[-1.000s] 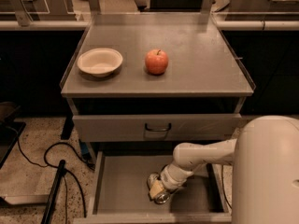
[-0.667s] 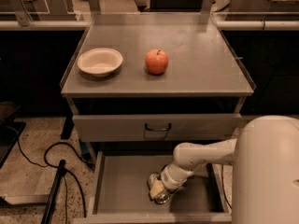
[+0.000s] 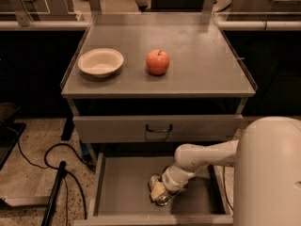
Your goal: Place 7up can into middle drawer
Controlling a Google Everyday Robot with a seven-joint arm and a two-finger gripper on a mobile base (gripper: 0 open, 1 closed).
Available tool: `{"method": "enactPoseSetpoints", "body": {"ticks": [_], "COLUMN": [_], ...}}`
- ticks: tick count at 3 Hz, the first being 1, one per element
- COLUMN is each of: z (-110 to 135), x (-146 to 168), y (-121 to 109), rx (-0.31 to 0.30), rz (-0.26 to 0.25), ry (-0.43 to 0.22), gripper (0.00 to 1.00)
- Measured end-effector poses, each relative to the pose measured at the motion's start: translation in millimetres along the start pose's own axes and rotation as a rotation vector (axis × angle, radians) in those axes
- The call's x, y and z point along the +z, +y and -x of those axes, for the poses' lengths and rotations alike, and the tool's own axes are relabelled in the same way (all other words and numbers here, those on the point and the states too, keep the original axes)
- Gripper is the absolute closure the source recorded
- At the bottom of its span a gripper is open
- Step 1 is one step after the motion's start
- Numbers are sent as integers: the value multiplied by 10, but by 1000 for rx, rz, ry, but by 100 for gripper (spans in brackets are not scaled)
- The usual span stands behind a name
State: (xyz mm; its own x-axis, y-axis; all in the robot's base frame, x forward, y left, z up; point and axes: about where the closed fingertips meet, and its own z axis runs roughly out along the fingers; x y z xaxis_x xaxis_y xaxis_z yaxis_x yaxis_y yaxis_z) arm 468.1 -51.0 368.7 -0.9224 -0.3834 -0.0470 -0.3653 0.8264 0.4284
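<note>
can: low in the drawer, front middle, where we want it left.
claw: reaching into the drawer, against the can; clenched or released, we cannot tell.

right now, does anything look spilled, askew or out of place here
Nothing spilled or damaged. The bowl sits upright with the apple beside it on the cabinet top. The only askew thing is the can, tilted at the hand down in the open drawer.
</note>
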Motion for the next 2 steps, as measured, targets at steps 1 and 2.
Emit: {"method": "enactPoseSetpoints", "body": {"ticks": [1, 2], "z": [0, 0], "x": [0, 1], "y": [0, 0], "rx": [0, 0], "rz": [0, 0], "ry": [0, 0], "gripper": [11, 0]}}
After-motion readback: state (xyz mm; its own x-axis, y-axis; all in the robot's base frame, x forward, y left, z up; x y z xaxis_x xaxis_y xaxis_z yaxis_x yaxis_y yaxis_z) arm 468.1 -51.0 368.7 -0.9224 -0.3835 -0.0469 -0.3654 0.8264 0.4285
